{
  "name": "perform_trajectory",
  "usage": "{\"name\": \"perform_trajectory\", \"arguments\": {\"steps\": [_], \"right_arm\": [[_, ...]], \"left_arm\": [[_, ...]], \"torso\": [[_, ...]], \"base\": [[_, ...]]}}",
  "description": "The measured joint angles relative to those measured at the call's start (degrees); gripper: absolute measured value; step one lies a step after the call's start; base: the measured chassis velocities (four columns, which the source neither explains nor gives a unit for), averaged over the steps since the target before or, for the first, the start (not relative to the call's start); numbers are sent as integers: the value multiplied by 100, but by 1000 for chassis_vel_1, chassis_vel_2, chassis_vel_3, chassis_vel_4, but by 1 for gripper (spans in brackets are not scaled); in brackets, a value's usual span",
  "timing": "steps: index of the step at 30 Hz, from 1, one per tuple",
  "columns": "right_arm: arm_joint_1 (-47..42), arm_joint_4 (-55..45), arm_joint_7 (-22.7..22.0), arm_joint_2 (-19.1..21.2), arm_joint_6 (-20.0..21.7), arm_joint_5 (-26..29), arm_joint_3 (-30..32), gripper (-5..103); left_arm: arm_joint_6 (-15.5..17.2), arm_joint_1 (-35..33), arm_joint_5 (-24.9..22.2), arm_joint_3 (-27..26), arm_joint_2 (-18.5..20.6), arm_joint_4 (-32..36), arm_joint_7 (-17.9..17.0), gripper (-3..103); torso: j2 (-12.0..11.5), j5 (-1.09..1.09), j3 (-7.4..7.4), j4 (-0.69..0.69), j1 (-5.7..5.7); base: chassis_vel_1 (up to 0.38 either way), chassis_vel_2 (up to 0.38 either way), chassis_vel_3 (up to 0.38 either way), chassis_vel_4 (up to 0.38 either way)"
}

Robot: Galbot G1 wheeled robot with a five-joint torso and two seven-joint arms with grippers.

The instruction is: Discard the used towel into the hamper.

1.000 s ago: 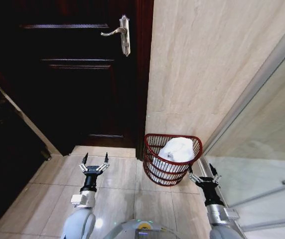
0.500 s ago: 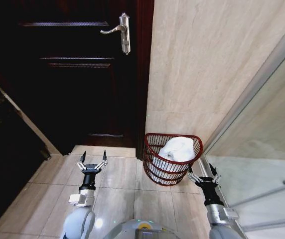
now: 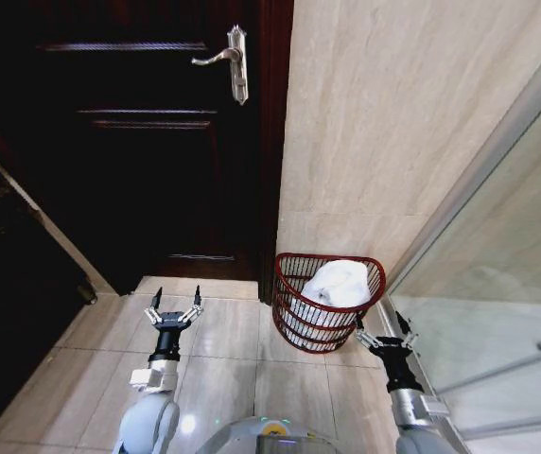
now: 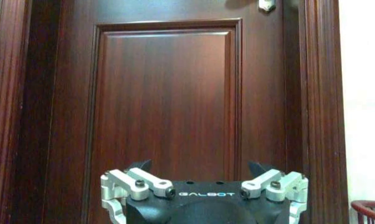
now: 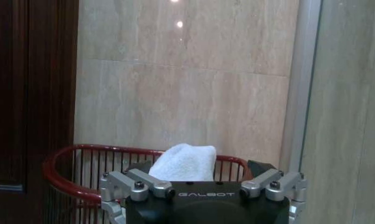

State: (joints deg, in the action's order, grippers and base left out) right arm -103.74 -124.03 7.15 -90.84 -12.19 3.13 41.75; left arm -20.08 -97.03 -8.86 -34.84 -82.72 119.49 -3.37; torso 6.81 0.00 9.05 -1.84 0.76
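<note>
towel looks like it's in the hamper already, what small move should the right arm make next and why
Probably ease the right gripper back from the hamper. The white towel sits inside, mounded above the rim, and the gripper's fingers are open and empty just beside the basket wall. The left gripper hangs open over the floor tiles, so nothing is left to carry.

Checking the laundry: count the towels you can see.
1: a white towel in the hamper, poking above its rim by the wall. More could lie hidden beneath it.
</note>
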Motion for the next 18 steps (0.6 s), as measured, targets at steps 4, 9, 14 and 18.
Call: {"name": "perform_trajectory", "arguments": {"steps": [4, 9, 14, 18], "right_arm": [[-16, -7, -9, 10, -18, 15, 19, 100], [-69, -14, -31, 24, -60, 56, 23, 100], [-99, -10, -47, 28, -90, 66, 16, 100], [-91, -32, -49, 20, -89, 68, 9, 100]], "left_arm": [[0, -1, 3, 10, -7, 19, 4, 100], [4, -19, 14, 36, -21, 23, 9, 100], [15, -33, 19, 48, -28, 39, 13, 100], [21, -34, 19, 41, -24, 62, 13, 100]], "torso": [[2, 0, 2, 0, 1], [5, 0, 4, 0, 2], [7, 0, 6, 0, 2], [9, 0, 7, 0, 3]], "base": [[26, 15, -17, -29], [19, 21, -14, -20], [0, 0, 0, 0], [27, 25, -27, -44]]}}
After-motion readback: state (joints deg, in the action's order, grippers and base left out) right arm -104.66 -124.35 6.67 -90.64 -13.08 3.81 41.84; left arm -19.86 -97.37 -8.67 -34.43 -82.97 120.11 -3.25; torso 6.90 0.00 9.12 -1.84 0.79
